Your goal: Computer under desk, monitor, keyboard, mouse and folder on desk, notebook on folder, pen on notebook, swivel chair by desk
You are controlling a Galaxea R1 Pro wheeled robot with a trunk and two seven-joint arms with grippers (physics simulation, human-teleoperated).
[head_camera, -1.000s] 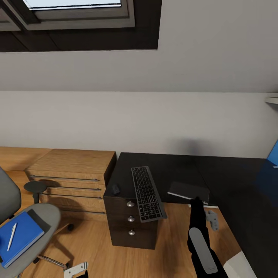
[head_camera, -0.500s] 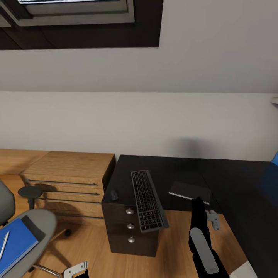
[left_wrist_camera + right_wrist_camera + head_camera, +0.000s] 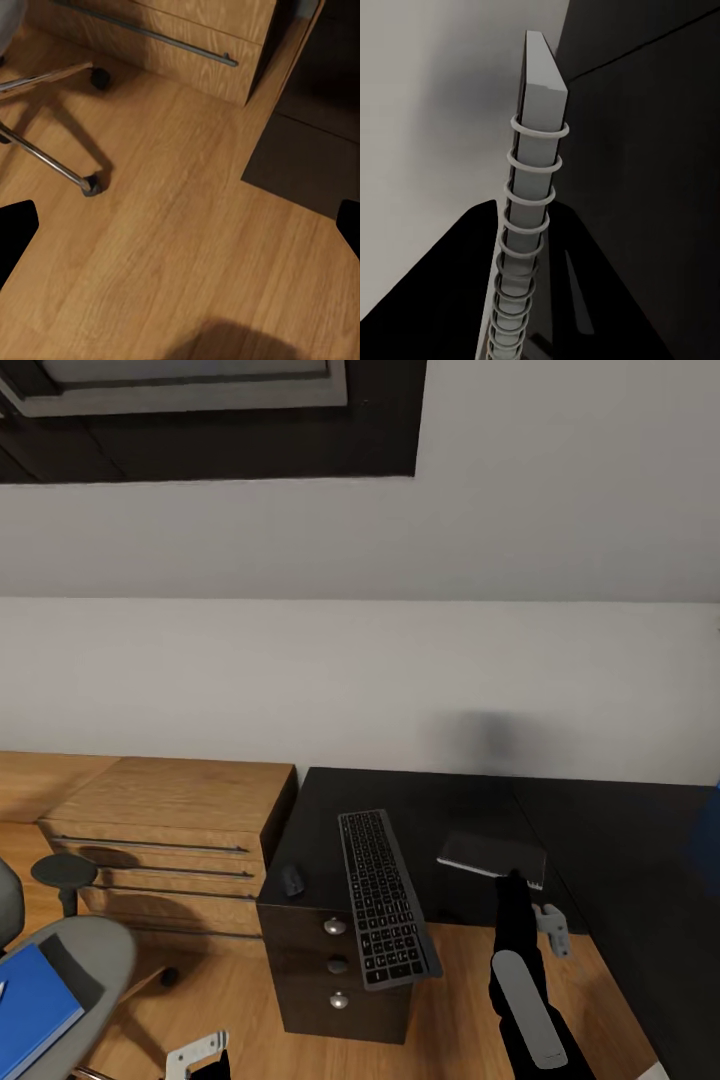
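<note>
The dark-covered, spiral-bound notebook (image 3: pixel 490 855) hangs just above the black desk (image 3: pixel 620 830), and my right gripper (image 3: pixel 515 884) is shut on its near edge. In the right wrist view the notebook (image 3: pixel 536 142) runs edge-on between the two black fingers (image 3: pixel 472 292). The keyboard (image 3: pixel 384 895) lies lengthwise on the black drawer unit (image 3: pixel 340 970), overhanging its front, with the small dark mouse (image 3: pixel 292 880) beside it. The blue folder (image 3: pixel 30 1010) rests on the swivel chair (image 3: pixel 95 960) at lower left. My left gripper (image 3: pixel 200 1052) is low and open over the wood floor (image 3: pixel 180 229). Only the pen's tip shows on the folder; monitor and computer are out of view.
Low light-wood shelving (image 3: pixel 170 815) stands against the wall beside the drawer unit. The chair's chrome legs and casters (image 3: pixel 88 184) spread over the floor near my left gripper. A blue panel (image 3: pixel 712 810) shows at the desk's far right. A sloped ceiling with a skylight (image 3: pixel 200 400) is overhead.
The camera has swung, so the chair and folder have slid toward the picture's left edge and the pen has almost gone out of frame. Both arms and the held notebook keep their places.
</note>
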